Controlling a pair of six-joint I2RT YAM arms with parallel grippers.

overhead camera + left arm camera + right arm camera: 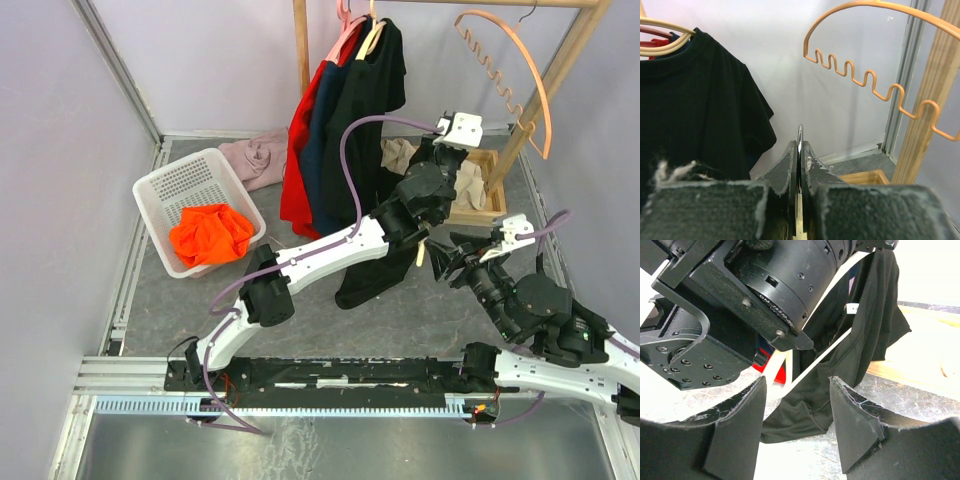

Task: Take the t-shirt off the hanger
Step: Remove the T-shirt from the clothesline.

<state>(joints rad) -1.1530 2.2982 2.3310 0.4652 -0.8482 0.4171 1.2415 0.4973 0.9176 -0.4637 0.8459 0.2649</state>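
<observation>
My left gripper (437, 152) (799, 145) is shut on the thin metal hook (800, 132) of a cream hanger (420, 255) (776, 365). The black t-shirt (365, 275) (860, 340) droops from that hanger below the left wrist, its lower end hanging loose. My right gripper (447, 262) (797, 382) is open and faces the t-shirt from the right. The cloth shows between and beyond its fingers, and nothing is pinched.
A wooden rack (300, 45) carries red, navy and black garments (370, 90) (695, 105). An orange wavy hanger (510, 70) (865, 80) hangs to the right. A white basket (160, 195) holds orange cloth. Pink cloth (255, 155) lies behind. A wooden box (480, 205) holds beige cloth.
</observation>
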